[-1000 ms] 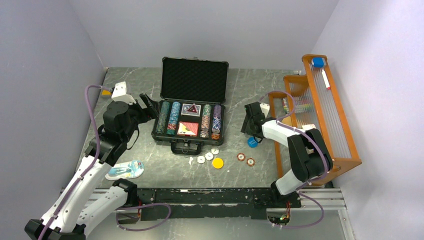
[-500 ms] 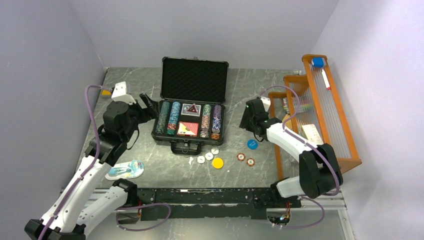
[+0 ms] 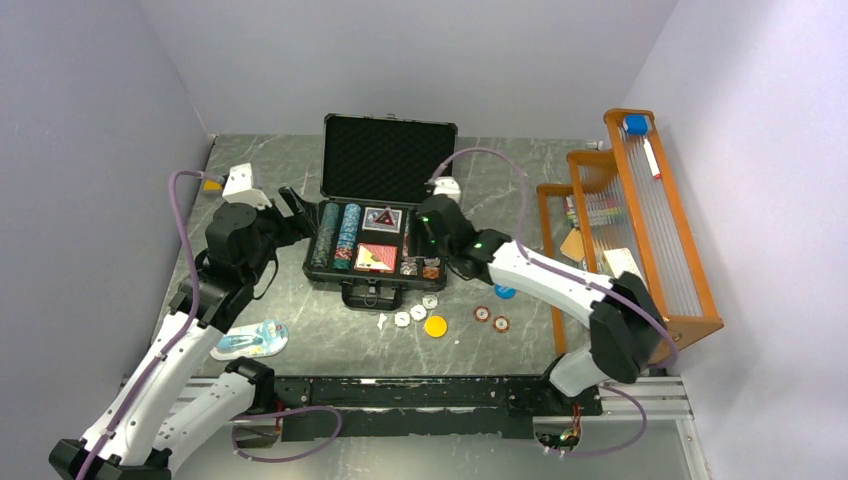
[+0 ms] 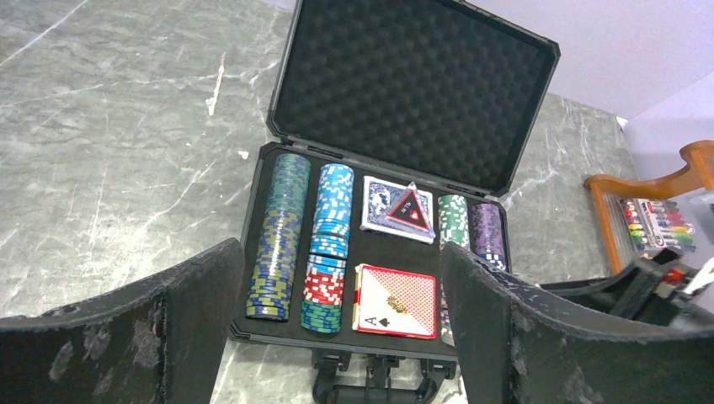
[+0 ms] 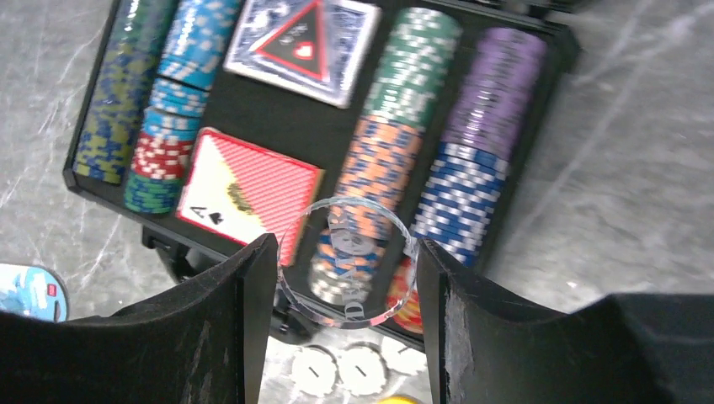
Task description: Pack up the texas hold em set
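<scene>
The black briefcase (image 3: 390, 160) lies open mid-table, with striped chip rows (image 3: 340, 235), a blue deck (image 3: 383, 218) and a red deck (image 3: 376, 257) inside. My right gripper (image 3: 428, 238) hovers over the case's front right chip rows. In the right wrist view it (image 5: 345, 316) is shut on a clear round disc (image 5: 313, 290) held flat between the fingers. My left gripper (image 3: 296, 212) is open and empty just left of the case, which shows between its fingers in the left wrist view (image 4: 341, 337). White discs (image 3: 417, 313), a yellow disc (image 3: 435, 326), a blue disc (image 3: 505, 291) and two red chips (image 3: 491, 318) lie in front of the case.
An orange wooden rack (image 3: 640, 220) stands along the right wall. A blue-white blister pack (image 3: 250, 340) lies front left near the left arm. The case handle (image 3: 372, 295) sticks out toward the loose discs. Walls close in on the left, back and right.
My right arm has swung left from beside the rack to over the case's front right corner. The left arm has not moved.
</scene>
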`<state>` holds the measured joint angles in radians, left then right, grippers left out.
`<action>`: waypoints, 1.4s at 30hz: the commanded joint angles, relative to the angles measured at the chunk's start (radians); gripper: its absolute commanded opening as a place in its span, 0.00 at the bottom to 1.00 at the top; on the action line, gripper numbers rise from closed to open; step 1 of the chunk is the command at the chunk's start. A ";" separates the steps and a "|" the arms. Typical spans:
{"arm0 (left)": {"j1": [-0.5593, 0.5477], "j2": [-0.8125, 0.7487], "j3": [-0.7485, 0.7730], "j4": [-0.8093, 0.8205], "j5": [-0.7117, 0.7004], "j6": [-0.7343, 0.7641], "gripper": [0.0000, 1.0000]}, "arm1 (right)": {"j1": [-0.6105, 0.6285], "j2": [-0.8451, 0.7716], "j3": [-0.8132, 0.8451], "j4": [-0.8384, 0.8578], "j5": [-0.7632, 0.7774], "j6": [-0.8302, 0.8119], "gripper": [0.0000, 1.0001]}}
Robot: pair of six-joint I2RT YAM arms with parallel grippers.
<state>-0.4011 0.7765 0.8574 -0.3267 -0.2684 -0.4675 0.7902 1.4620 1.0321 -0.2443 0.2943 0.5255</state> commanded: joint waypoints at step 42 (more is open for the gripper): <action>-0.006 -0.021 0.001 0.015 -0.001 0.004 0.90 | 0.073 0.107 0.115 -0.079 0.241 0.047 0.77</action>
<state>-0.4011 0.7696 0.8574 -0.3267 -0.2684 -0.4671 0.9279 1.6939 1.2446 -0.2737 0.4210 0.5053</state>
